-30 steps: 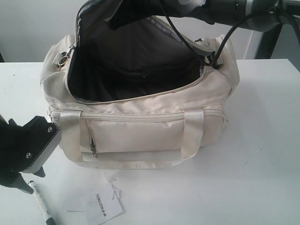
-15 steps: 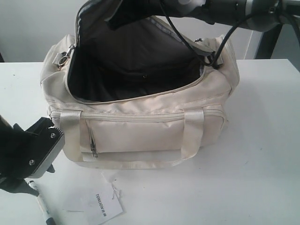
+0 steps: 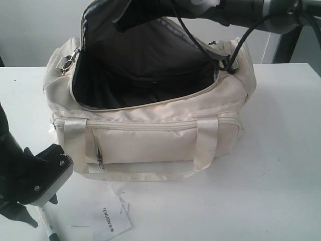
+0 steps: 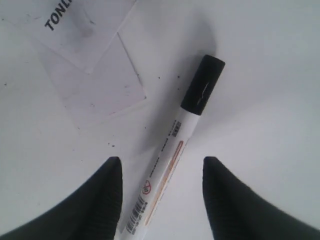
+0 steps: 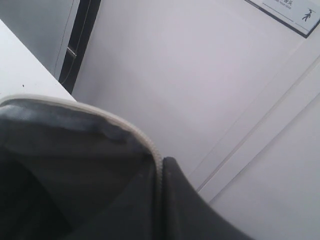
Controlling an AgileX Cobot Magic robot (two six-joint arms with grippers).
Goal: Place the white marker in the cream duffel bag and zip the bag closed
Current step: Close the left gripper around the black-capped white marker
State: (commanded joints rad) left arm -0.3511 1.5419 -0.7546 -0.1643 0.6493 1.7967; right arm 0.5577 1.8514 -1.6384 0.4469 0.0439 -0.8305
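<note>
Cream duffel bag [image 3: 150,140] sitting unzipped on bench [image 3: 281,150]; white marker [image 4: 186,122] lying outside it.
Right tool [image 5: 159,167] is clenching the bag's top flap at its zip edge, holding it raised and baring the dark lining. Left tool [image 4: 162,162] is hanging released above the bench, near the bag's front; the marker is lying on the bench between its spread fingers, black cap pointing away from the tool. Paper tag [image 4: 95,85] is lying just beyond the fingertips, beside the cap.

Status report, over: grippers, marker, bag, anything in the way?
Left gripper open, straddling white marker on table. Right gripper shut on cream duffel bag flap, mouth open. Paper tag beside marker, clear of the jaws.
</note>
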